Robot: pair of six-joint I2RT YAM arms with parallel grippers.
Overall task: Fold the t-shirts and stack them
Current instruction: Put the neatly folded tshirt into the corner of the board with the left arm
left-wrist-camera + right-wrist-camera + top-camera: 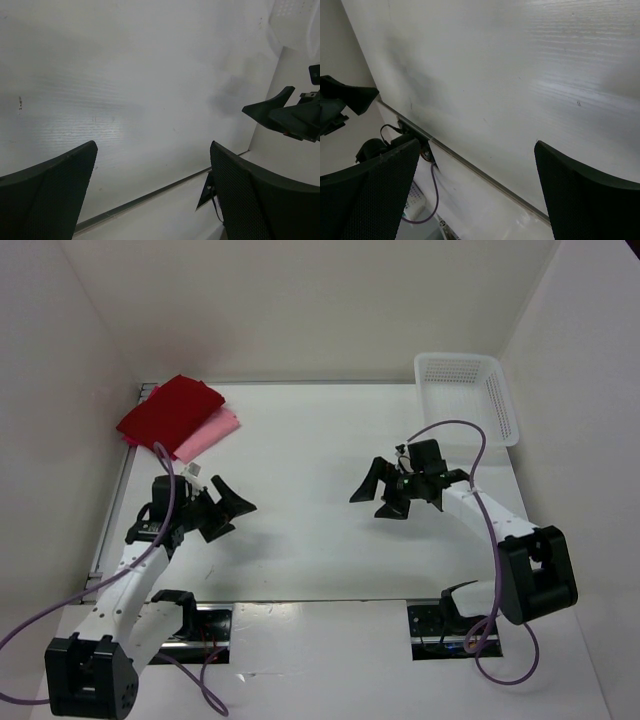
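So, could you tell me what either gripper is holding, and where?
Nothing: the left gripper and right gripper are both open and empty, away from the t-shirts.

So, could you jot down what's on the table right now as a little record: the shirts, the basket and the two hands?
Shirts: dark red shirt lying on light pink shirt, stacked at the table's far left corner
Basket: white mesh basket, far right corner, no shirt visible inside
Left hand: open, holding nothing, over the table
Right hand: open, holding nothing, over the table
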